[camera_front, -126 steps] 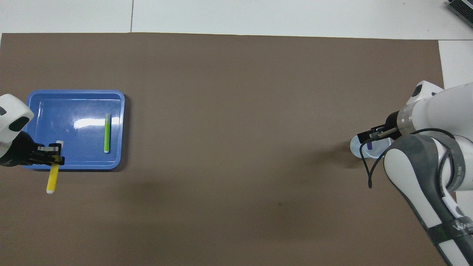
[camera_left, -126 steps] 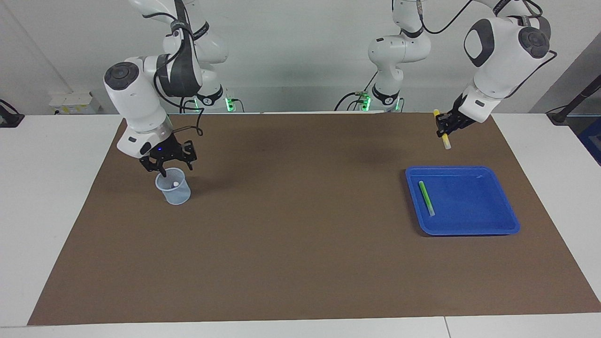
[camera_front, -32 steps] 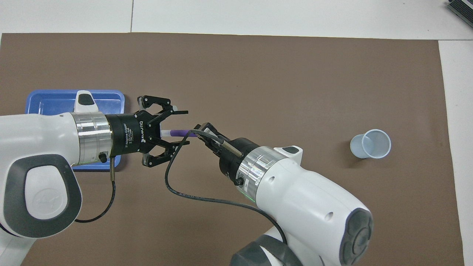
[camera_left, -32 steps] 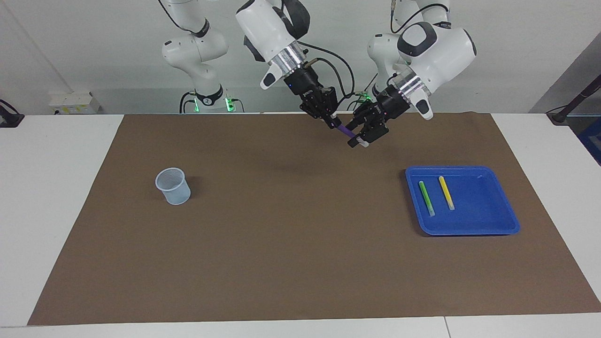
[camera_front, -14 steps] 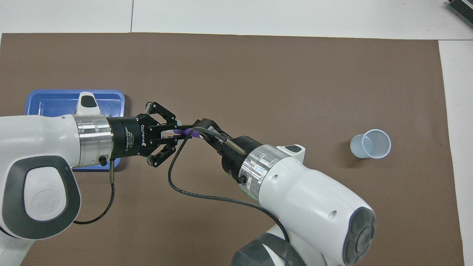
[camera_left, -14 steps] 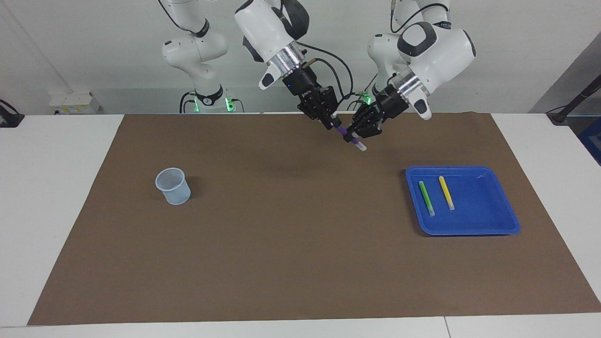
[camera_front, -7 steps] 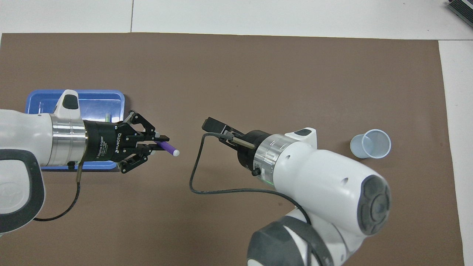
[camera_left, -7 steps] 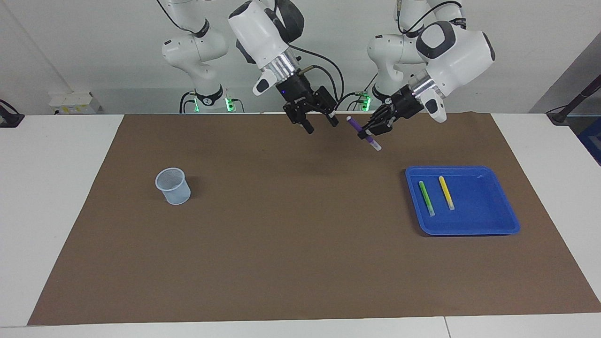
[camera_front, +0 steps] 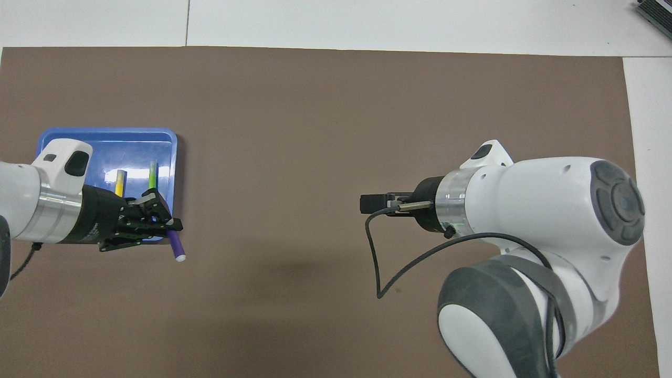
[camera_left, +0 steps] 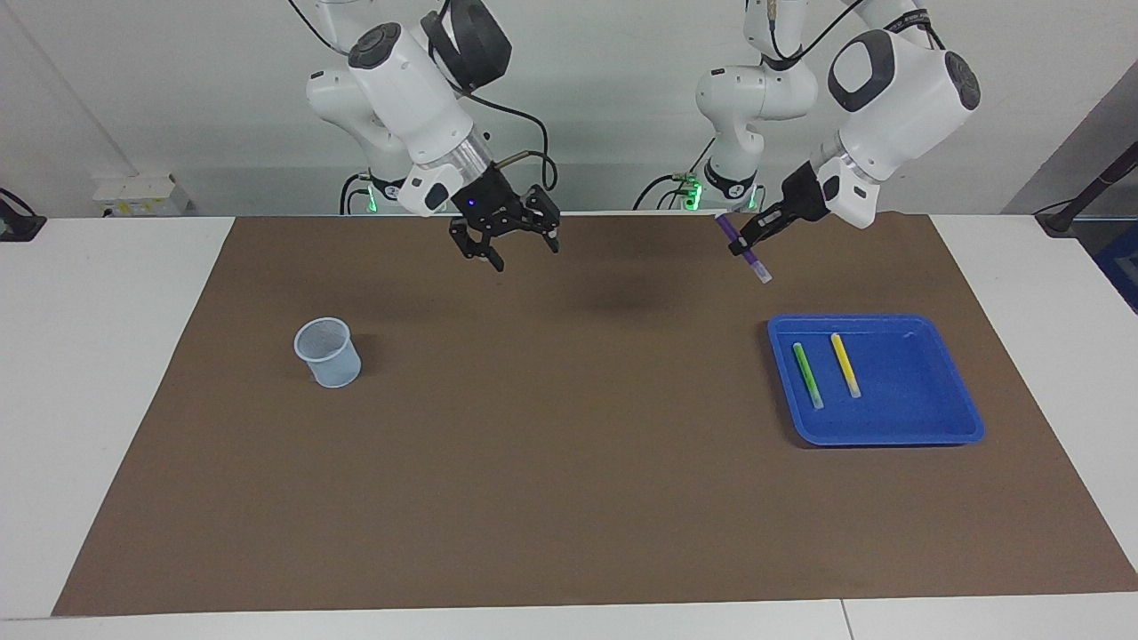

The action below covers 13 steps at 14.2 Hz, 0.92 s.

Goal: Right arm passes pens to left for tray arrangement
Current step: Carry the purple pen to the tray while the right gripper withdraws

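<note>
Bright blue plastic tray point(camera_left: 925, 431) carries one bright green pen point(camera_left: 807, 374) and one yellow pen point(camera_left: 845, 364), both whitish-tipped. Purple pen point(camera_left: 743, 248) aloft, pale end. Pale blue mesh cup point(camera_left: 329, 353) sits on plain brown mat point(camera_left: 551, 462).

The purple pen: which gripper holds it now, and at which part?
The left gripper holds the purple pen about mid-length, both ends free. The right gripper is open and holds nothing.

A small pale blue mesh cup point(camera_left: 328, 353) stands upright on a brown mat point(camera_left: 551, 462), left of centre in the facing view and at the right in the overhead view. The mat covers most of a white table point(camera_left: 98, 373). A white socket box point(camera_left: 140, 195) sits at the upper left by the wall.
</note>
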### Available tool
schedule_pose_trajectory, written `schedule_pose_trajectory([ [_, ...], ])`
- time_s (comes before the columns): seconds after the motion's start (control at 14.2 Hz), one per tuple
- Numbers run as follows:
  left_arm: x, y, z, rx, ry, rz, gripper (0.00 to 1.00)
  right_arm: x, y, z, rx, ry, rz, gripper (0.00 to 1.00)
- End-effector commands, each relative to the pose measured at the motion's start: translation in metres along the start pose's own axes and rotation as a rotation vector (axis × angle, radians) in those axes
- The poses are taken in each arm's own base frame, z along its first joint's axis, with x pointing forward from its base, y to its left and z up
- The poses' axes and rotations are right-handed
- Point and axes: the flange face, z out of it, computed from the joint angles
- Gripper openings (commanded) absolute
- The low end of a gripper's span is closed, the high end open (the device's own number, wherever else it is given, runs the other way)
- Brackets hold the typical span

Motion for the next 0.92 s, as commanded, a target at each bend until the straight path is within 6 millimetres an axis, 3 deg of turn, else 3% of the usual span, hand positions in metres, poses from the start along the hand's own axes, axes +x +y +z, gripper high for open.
schedule_pose_trajectory([
  [0.0, 0.017, -0.036, -0.015, 0.114, 0.022, 0.169, 0.00, -0.005, 0.035, -0.009, -0.131, -0.057, -0.130, 1.00],
  [0.14, 0.038, -0.062, -0.012, 0.213, 0.025, 0.278, 0.00, 0.000, 0.074, -0.021, -0.194, -0.107, -0.186, 1.00],
  [0.35, 0.077, -0.097, -0.012, 0.316, 0.010, 0.390, 0.00, 0.006, 0.115, -0.043, -0.295, -0.183, -0.249, 1.00],
  [0.63, 0.115, -0.119, 0.003, 0.401, 0.023, 0.452, 0.00, 0.027, 0.112, -0.085, -0.380, -0.280, -0.292, 1.00],
  [0.85, 0.138, -0.139, 0.012, 0.421, 0.042, 0.468, 0.00, 0.033, 0.113, -0.089, -0.449, -0.303, -0.388, 1.00],
])
